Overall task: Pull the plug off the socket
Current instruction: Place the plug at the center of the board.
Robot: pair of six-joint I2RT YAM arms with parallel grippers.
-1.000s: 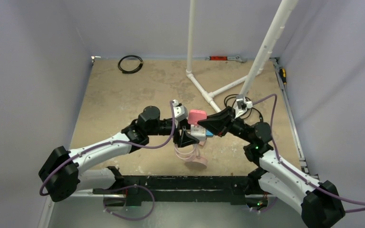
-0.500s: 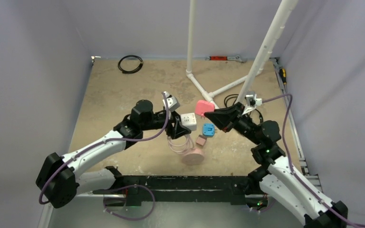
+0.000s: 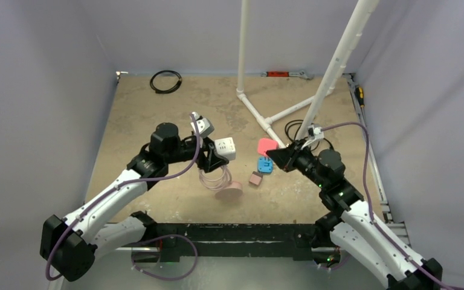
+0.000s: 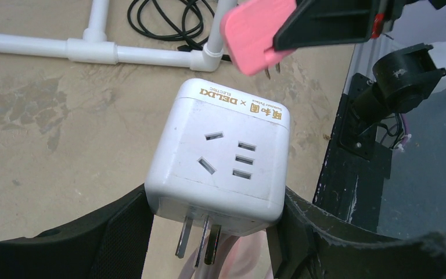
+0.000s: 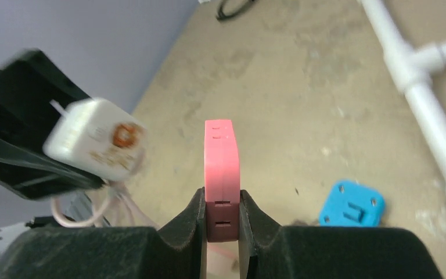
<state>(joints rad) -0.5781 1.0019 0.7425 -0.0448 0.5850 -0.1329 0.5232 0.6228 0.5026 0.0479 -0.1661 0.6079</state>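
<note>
tan worn tabletop (image 3: 133, 121), white plastic pipe frame (image 3: 257, 112) at the back. left gripper (image 3: 217, 158) is clamped on the white plastic cube socket (image 3: 225, 148), which is off the table with its outlet face toward the wrist cam and its own metal prongs down between the fingers. right gripper (image 3: 275, 156) pinches the flat pink plastic plug (image 3: 267, 145) by its faces, also in the air. plug and socket are apart, clear gap between them. pale pink cable loops (image 3: 212, 179) hang under the left gripper. small blue square adapter (image 3: 265, 165) lies on the table near the plug.
</note>
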